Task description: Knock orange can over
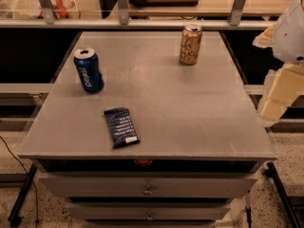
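The slim orange-tan metal drink can (pixel 190 44) stands upright near the far right corner of the grey tabletop (pixel 190 113). The pale gripper (pixel 278 96) hangs beyond the right edge, well apart from it; it is open.

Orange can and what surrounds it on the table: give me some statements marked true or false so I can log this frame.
1. The orange can stands upright near the far edge of the table, right of the middle. True.
2. The blue can lies on its side. False: it stands upright on the left side of the table.
3. The dark blue snack wrapper lies flat, nearer the front edge than either can. True.
4. The gripper touches the orange can. False: it is at the view's right edge, beyond the table's right side and apart from the can.
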